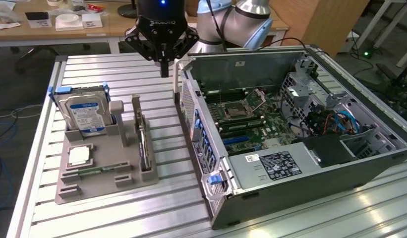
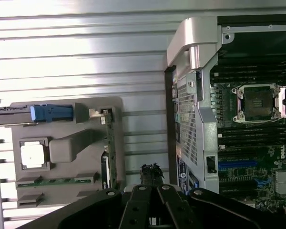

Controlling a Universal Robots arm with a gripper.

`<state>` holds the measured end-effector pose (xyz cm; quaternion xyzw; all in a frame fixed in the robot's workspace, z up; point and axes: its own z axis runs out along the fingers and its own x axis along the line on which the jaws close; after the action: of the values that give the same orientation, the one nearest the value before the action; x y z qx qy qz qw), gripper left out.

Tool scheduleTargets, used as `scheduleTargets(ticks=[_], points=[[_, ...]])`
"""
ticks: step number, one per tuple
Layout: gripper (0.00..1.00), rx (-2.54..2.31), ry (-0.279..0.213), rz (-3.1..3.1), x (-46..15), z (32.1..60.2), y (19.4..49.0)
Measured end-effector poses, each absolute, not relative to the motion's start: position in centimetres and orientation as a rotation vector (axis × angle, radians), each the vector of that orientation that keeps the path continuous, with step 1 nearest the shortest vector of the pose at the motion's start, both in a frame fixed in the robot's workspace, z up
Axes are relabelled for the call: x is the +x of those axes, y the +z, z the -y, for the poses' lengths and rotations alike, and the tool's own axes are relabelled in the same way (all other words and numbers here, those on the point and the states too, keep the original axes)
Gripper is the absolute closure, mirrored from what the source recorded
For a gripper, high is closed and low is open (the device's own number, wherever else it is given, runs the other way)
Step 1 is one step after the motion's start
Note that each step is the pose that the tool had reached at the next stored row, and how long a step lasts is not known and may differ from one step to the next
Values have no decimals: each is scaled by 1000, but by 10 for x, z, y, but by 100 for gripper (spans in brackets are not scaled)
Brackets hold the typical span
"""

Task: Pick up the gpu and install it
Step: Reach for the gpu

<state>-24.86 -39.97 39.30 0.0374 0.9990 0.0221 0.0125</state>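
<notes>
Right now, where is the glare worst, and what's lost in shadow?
Exterior view: light streaks the metal table near the exterior view's right, while the bay beside the power supply is dark. Wrist view: the table slats and the silver corner of the case wash out white, so does the chip in the gray tray; the pincer is a black silhouette.

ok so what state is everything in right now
gripper, shut, holding nothing, above the table
gpu, standing on edge in the gray holder, not picked up
hard drive, upright in the holder
processor, flat in its holder recess
computer case, side open, motherboard exposed
</notes>
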Motion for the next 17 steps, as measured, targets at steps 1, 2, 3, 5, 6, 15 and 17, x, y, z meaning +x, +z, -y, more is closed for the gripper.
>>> scheduleTargets(ticks=[1,2,3,5,6,15,17], points=[[89,116,69,-3114,-250,400,393],[89,117,69,-3114,-251,400,393],[89,117,69,-3114,-252,400,393],[89,117,69,-3114,-255,400,393],[89,117,69,-3114,-256,400,393],[89,117,69,-3114,-268,400,393],[89,117,69,-3114,-271,400,393]])
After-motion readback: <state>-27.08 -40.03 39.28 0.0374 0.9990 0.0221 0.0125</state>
